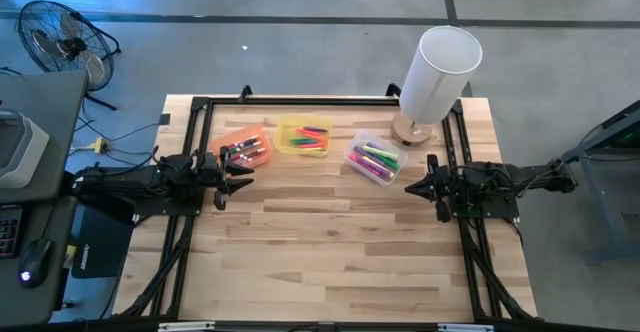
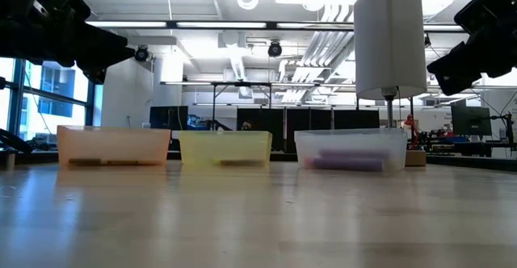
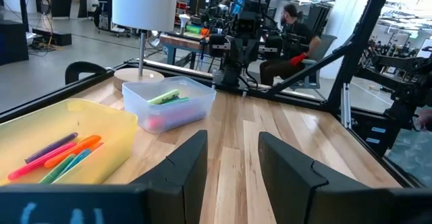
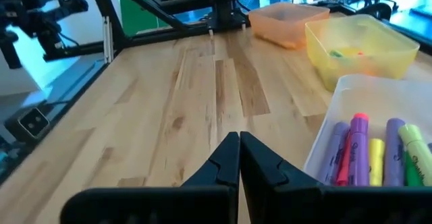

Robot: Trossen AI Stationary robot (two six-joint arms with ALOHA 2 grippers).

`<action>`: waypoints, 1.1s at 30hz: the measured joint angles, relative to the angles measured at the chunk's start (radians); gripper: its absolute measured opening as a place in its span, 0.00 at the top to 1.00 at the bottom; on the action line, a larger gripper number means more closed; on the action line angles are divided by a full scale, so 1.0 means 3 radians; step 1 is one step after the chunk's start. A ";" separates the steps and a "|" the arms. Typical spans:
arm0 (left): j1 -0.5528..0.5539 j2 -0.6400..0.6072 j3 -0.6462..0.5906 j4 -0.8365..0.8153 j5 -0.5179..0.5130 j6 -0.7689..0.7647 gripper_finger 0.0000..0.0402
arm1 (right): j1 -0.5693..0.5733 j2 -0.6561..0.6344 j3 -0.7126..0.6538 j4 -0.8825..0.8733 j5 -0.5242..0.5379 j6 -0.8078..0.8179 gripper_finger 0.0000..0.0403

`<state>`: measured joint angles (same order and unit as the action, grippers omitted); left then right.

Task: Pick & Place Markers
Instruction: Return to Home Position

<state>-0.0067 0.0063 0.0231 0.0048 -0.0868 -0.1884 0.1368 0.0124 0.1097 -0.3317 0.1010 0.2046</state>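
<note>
Workshop room: grey concrete floor, a floor fan [image 1: 62, 44] beyond the far left corner, and a seated person [image 3: 297, 35] past the far side in the left wrist view.

Bench [image 1: 330, 252]: pale wood planks with a black frame rail along the edges.

Left arm: lies across the left edge of the bench. Left gripper [image 1: 232, 175] is raised just beside the orange bin, fingers apart, nothing between them.

Right arm: lies across the right edge. Right gripper [image 1: 410, 187] is raised near the clear bin and apart from it, fingers pressed together, holding nothing.

Lamp [image 1: 440, 67]: white cylinder shade on a round wooden base, at the far right corner, behind the clear bin.

Bins, three in a row along the far half of the bench:
- Orange bin [image 1: 240, 135], on the left.
- Yellow bin [image 1: 300, 120], in the middle.
- Clear bin [image 1: 365, 135], on the right, turned at an angle.

Markers [image 1: 375, 159]: all lie inside the three bins. Dark and red ones are in the orange bin; pink, orange and green in the yellow bin; purple, pink, yellow and green in the clear bin.
</note>
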 joint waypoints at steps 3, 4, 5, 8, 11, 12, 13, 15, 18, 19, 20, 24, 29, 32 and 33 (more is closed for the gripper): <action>0.0000 0.0000 0.0000 0.0000 0.0000 -0.0001 0.67 | 0.0000 0.0000 0.0000 0.0001 0.0001 0.0103 1.00; 0.0000 0.0000 0.0000 0.0000 0.0001 0.0000 0.67 | 0.0000 0.0000 0.0000 0.0000 0.0001 0.0100 1.00; 0.0000 0.0000 0.0000 0.0000 0.0000 0.0001 0.67 | 0.0000 0.0000 0.0000 0.0001 0.0001 0.0082 1.00; 0.0000 0.0000 0.0000 0.0000 0.0000 -0.0001 0.67 | 0.0000 0.0000 0.0000 0.0001 0.0002 0.0046 1.00; 0.0000 0.0000 0.0000 0.0000 0.0001 -0.0001 0.67 | 0.0000 0.0000 0.0000 0.0000 0.0002 0.0071 1.00; 0.0000 0.0000 0.0000 0.0000 0.0001 0.0001 0.67 | 0.0000 0.0000 -0.0001 0.0001 0.0002 0.0070 1.00; 0.0000 0.0000 0.0000 0.0000 0.0001 0.0000 0.67 | 0.0000 0.0000 -0.0001 0.0000 0.0002 0.0069 1.00; 0.0000 0.0000 0.0000 0.0000 0.0000 -0.0001 0.67 | 0.0000 0.0000 -0.0001 0.0000 0.0002 0.0070 1.00; 0.0000 0.0000 0.0000 0.0000 0.0000 0.0000 0.67 | 0.0000 0.0000 -0.0001 0.0001 0.0001 0.0070 1.00; 0.0000 0.0000 0.0000 0.0000 0.0000 -0.0001 0.67 | 0.0000 0.0000 -0.0001 0.0001 0.0002 0.0070 1.00; 0.0000 0.0000 0.0000 0.0000 0.0001 0.0000 0.67 | 0.0000 0.0000 -0.0001 0.0001 0.0002 0.0070 1.00; 0.0000 0.0000 0.0000 0.0000 0.0001 0.0000 0.67 | 0.0000 0.0000 -0.0001 0.0000 0.0001 0.0070 1.00; 0.0000 0.0000 0.0000 0.0000 0.0000 -0.0001 0.67 | 0.0000 0.0000 -0.0001 0.0000 0.0002 0.0072 1.00; 0.0000 0.0000 0.0000 0.0000 0.0000 -0.0001 0.67 | 0.0001 0.0001 -0.0001 0.0001 0.0001 0.0072 1.00; 0.0000 0.0000 0.0000 0.0000 0.0001 -0.0001 0.67 | 0.0000 0.0001 -0.0001 0.0001 0.0001 0.0072 1.00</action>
<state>-0.0067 0.0063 0.0231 0.0048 -0.0864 -0.1886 0.1369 0.0128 0.1093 -0.3315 0.1013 0.2260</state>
